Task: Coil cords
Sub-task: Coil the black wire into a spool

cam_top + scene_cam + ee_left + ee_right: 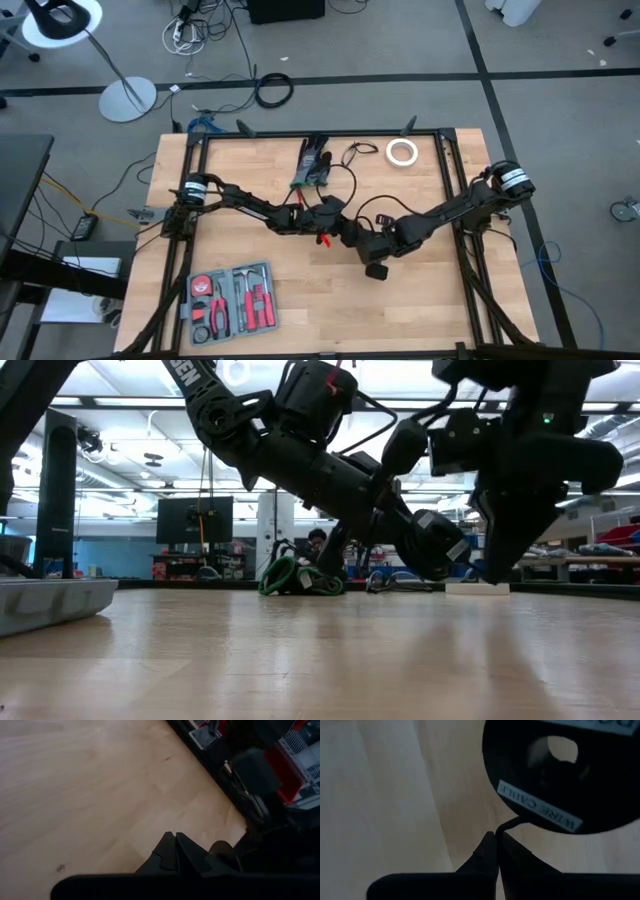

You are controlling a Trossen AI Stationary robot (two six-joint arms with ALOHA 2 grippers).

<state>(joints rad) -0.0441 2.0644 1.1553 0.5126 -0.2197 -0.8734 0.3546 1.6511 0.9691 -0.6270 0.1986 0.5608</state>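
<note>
Over the middle of the table [420, 300], seen from above, both dark arms reach inward and nearly meet, the left gripper [322, 212] just beside the right gripper [352, 232], with thin black cords [352, 153] lying near the far edge beside a white tape roll [402, 151]. In the left wrist view the fingers [172, 851] are pressed together and empty above bare wood. In the right wrist view the fingers [492, 851] are closed on a thin black wire from a round black spool [560, 770] labelled "WIRE CABLE".
</note>
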